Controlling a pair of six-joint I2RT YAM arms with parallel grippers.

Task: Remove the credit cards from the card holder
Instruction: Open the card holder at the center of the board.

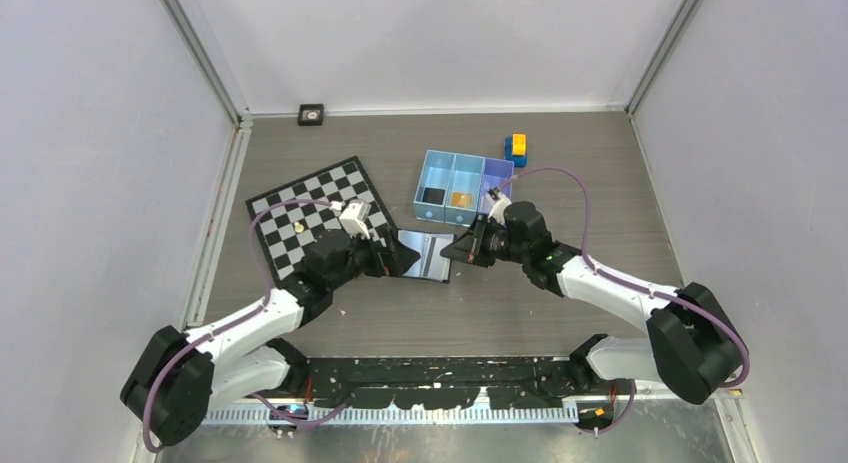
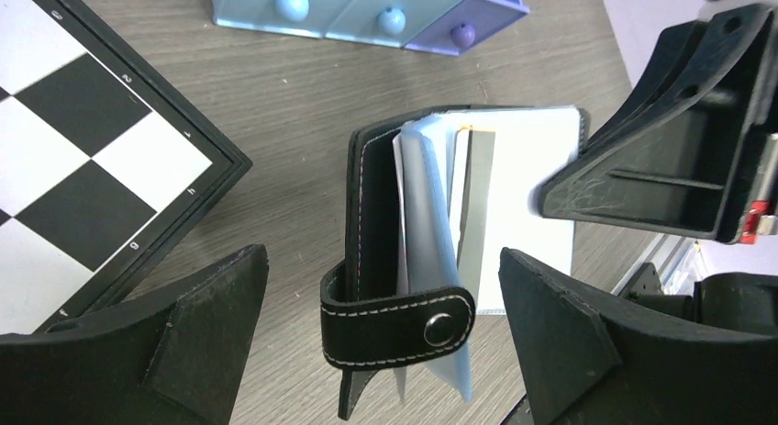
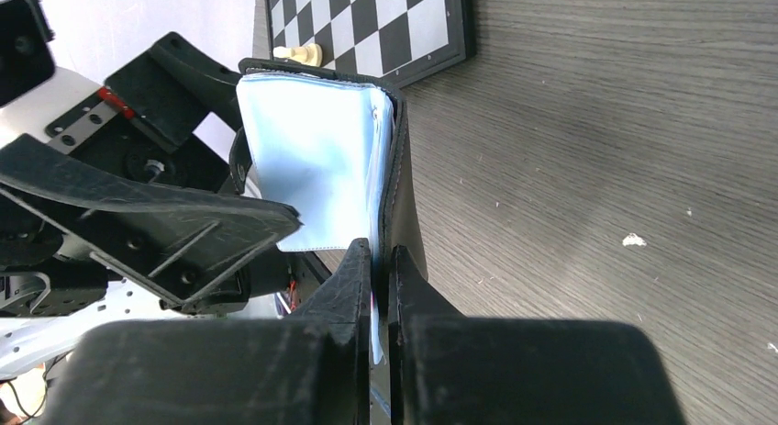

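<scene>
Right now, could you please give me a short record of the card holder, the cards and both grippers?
card holder: open, between the two grippers
left gripper: open, fingers either side of the holder, not gripping
right gripper: shut on the holder's pale inner leaf
grey card: in the holder's sleeve
gold-orange card: in the blue tray's middle compartment

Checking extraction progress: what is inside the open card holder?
Pale blue sleeves fan out of the card holder; one grey card shows between them. Whatever else sits in the sleeves is covered.
</scene>
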